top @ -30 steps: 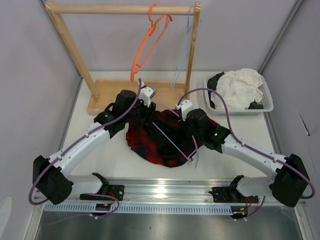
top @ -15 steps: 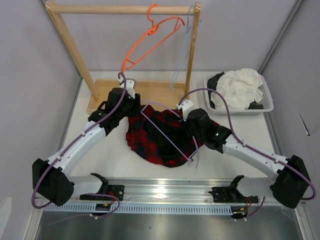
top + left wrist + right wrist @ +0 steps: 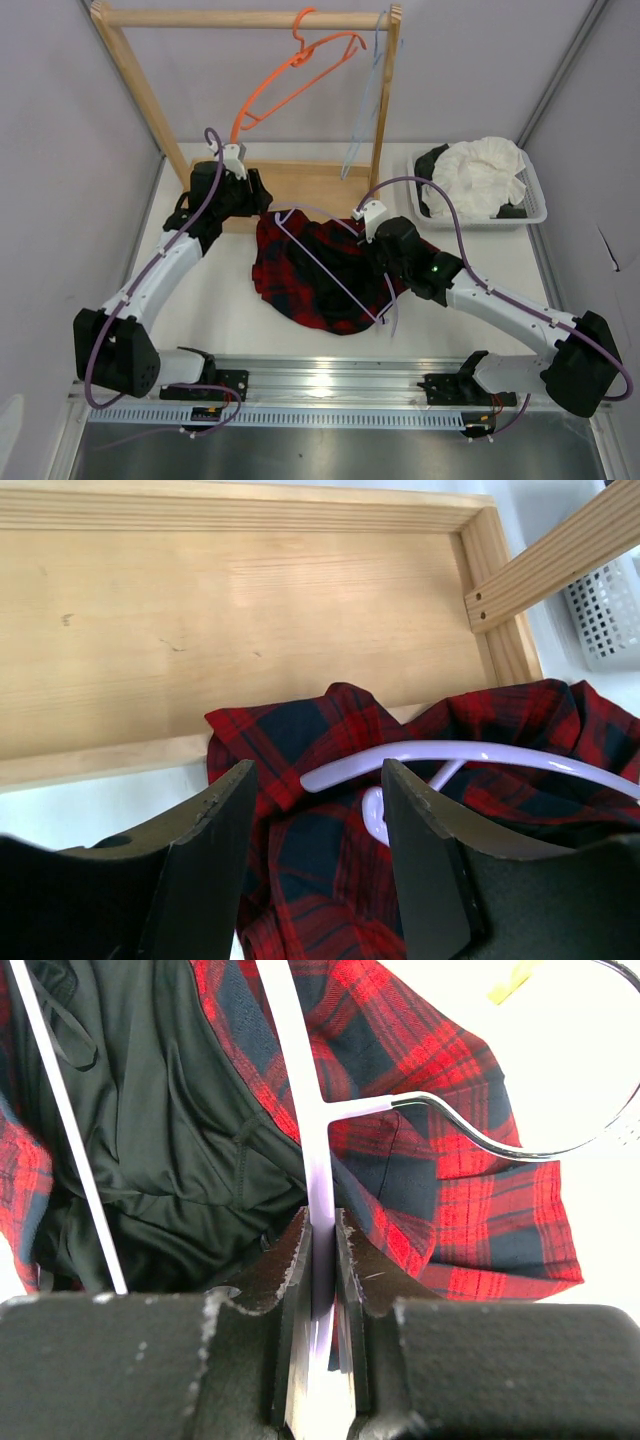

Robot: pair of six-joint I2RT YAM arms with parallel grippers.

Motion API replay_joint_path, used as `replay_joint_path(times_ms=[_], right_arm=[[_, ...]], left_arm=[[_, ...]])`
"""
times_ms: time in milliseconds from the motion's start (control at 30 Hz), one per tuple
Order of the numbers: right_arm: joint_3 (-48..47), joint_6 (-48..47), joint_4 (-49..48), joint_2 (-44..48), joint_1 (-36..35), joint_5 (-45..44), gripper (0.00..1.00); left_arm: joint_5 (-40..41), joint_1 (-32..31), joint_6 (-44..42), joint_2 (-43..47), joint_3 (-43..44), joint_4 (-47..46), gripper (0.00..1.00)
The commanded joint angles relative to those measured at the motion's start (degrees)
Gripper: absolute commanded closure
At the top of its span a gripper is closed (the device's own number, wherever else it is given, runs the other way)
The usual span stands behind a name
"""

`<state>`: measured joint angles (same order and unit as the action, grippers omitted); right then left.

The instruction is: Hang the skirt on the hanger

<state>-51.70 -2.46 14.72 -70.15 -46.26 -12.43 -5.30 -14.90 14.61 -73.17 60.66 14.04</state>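
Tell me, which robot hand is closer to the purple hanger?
Right. The right gripper is shut on the lavender hanger, touching it. The left gripper hovers open near the hanger's end, not gripping it.

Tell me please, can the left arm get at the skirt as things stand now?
Probably yes. The left gripper hangs open over the skirt at its edge by the wooden base. Only the end of the lavender hanger lies between them, and the right gripper is clamped on that hanger.
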Motion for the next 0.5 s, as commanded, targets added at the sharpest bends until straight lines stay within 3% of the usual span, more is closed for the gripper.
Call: replay_joint_path(times_ms=[0, 133, 267, 467], right_arm=[[-0.6, 0.3, -2.1, 2.2, 0.0, 1.3, 1.0], [-0.8, -0.1, -1.9, 2.2, 0.3, 2.7, 1.0], [-0.8, -0.5, -1.9, 2.5, 0.6, 3.5, 1.0], [-1.3, -0.2, -1.7, 2.0, 1.6, 3.2, 1.0]], left_arm=[[-9.3, 2.3, 0.9, -3.1, 0.8, -4.9, 0.42], [-23.7, 4.6, -0.3, -6.5, 1.7, -8.0, 0.42], [-33.2, 5.4, -2.1, -9.7, 3.0, -10.8, 0.43], [-40.4, 5.4, -2.0, -11.7, 3.5, -11.6, 0.5]])
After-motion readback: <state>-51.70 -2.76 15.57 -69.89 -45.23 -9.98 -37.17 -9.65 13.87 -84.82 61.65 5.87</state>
